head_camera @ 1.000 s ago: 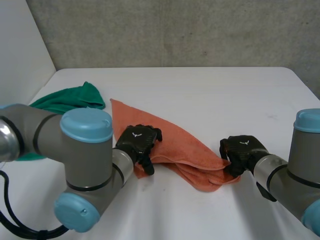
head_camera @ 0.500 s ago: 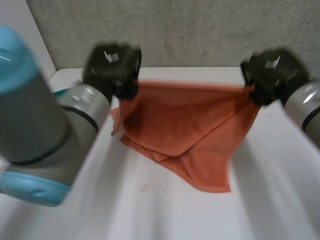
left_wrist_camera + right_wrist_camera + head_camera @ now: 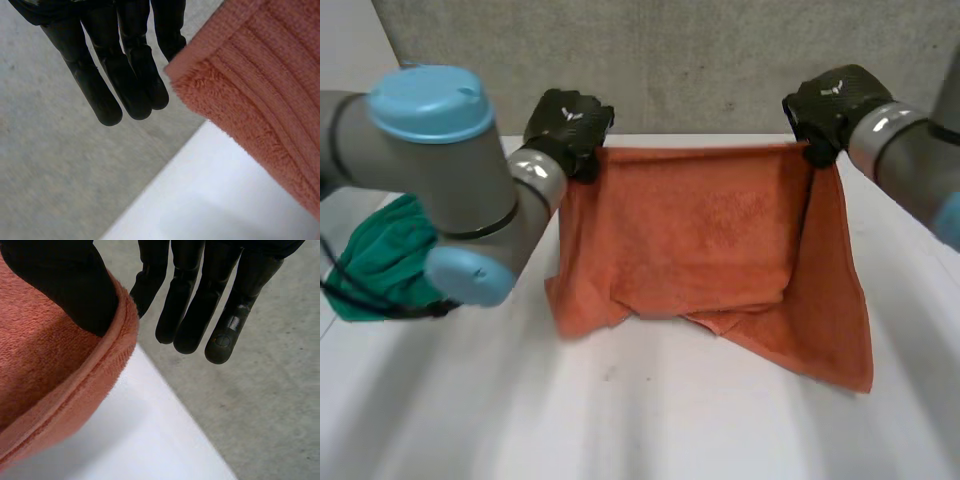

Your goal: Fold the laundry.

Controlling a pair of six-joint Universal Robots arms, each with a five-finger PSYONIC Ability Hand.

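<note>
Up close in the left wrist view, the left hand's fingers (image 3: 132, 85) reach out straight and close together, with a corner of the orange towel (image 3: 260, 85) tucked against the innermost one. In the right wrist view the thumb (image 3: 70, 290) presses down on the towel's (image 3: 45, 370) hemmed edge while the other fingers (image 3: 227, 330) stay straight beyond it.

From the head view, the left hand (image 3: 568, 122) at upper left of the frame pinches one top corner, and the right hand (image 3: 832, 103) at upper right pinches the other. The orange towel (image 3: 700, 230) hangs between them with its top edge pulled taut. Its lower part is bunched and folded, and its bottom edge rests on the white table (image 3: 650, 420), trailing lowest toward the lower right. A green cloth (image 3: 380, 260) lies crumpled at the left edge, partly behind the left arm (image 3: 450, 190).
</note>
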